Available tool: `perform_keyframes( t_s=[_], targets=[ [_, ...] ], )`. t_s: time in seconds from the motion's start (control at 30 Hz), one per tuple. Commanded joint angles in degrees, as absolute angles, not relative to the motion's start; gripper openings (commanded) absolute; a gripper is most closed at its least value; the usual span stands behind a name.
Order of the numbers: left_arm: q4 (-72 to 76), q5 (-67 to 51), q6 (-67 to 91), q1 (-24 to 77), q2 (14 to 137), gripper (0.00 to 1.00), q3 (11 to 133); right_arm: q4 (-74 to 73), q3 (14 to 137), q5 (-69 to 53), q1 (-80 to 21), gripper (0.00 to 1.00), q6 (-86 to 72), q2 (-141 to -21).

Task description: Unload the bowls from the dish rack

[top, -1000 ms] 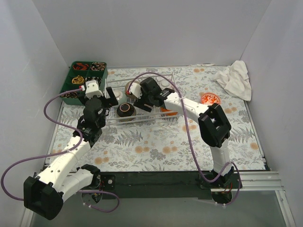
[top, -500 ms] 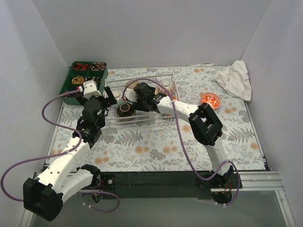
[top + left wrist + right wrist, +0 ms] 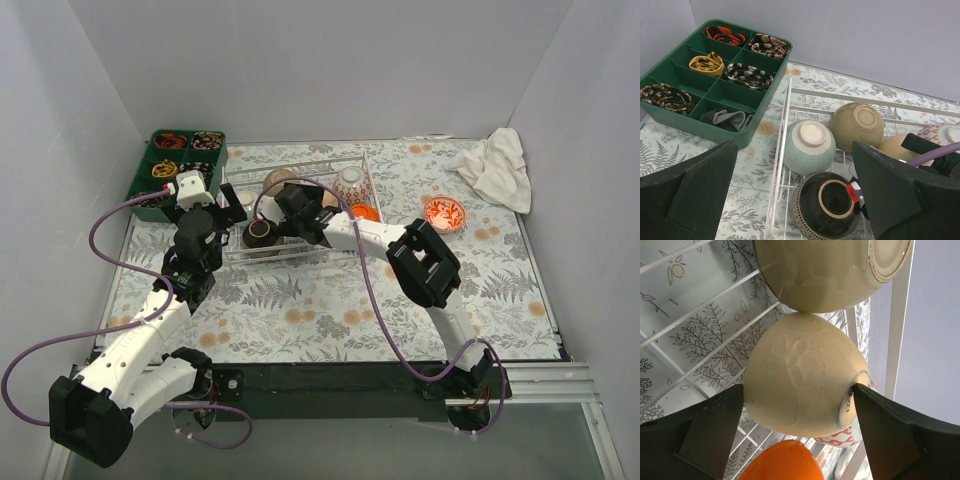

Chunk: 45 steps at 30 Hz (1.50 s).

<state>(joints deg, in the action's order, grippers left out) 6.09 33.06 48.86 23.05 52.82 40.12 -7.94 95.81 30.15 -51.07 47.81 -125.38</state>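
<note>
The white wire dish rack holds several bowls tipped on their sides. The left wrist view shows a pale green bowl, an olive-tan bowl, a dark brown bowl and a cream bowl. My left gripper hangs open over the rack's left end, left of the dark brown bowl. My right gripper is open inside the rack, its fingers on either side of the cream bowl. The right fingertip is at the bowl's foot. An orange bowl and a red-patterned white bowl lie beside it.
A green compartment tray of small items stands left of the rack. A red-patterned bowl sits upright on the table to the right. A crumpled white cloth lies at the back right corner. Grey walls close in three sides.
My right arm has swung left and deeper into the rack, from near the orange bowl to the cream bowl. The left arm has barely moved.
</note>
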Motion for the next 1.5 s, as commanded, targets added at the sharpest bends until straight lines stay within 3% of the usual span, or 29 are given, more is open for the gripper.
perform_keyframes(
  t_s=[0.0, 0.3, 0.4, 0.6, 0.83, 1.1, 1.47],
  targets=[
    [6.9, 33.0, 48.9, 22.9, 52.3, 0.98, 40.0, -5.7, 92.4, 35.2, -51.4, 0.96, 50.7, -129.1],
    [6.9, 33.0, 48.9, 22.9, 52.1, 0.98, 40.0, 1.1, 88.6, 39.6, -52.4, 0.91, 52.0, -128.1],
    [6.9, 33.0, 48.8, 22.9, 52.1, 0.98, 39.9, 2.2, 88.3, 39.0, -52.6, 0.82, 51.7, -126.2],
    [6.9, 33.0, 48.8, 22.9, 52.0, 0.98, 39.9, 2.2, 87.9, 37.6, -52.9, 0.55, 50.2, -122.2],
    [6.9, 32.9, 48.6, 22.9, 51.9, 0.98, 39.9, 2.2, 86.8, 35.4, -53.2, 0.38, 47.8, -117.6],
    [7.2, 32.6, 48.4, 22.9, 51.8, 0.98, 39.7, 0.9, 85.9, 30.5, -53.3, 0.24, 42.2, -112.0],
    [7.2, 31.0, 48.3, 22.9, 51.6, 0.98, 39.7, -1.6, 85.7, 22.7, -52.2, 0.17, 30.8, -107.6]
  ],
)
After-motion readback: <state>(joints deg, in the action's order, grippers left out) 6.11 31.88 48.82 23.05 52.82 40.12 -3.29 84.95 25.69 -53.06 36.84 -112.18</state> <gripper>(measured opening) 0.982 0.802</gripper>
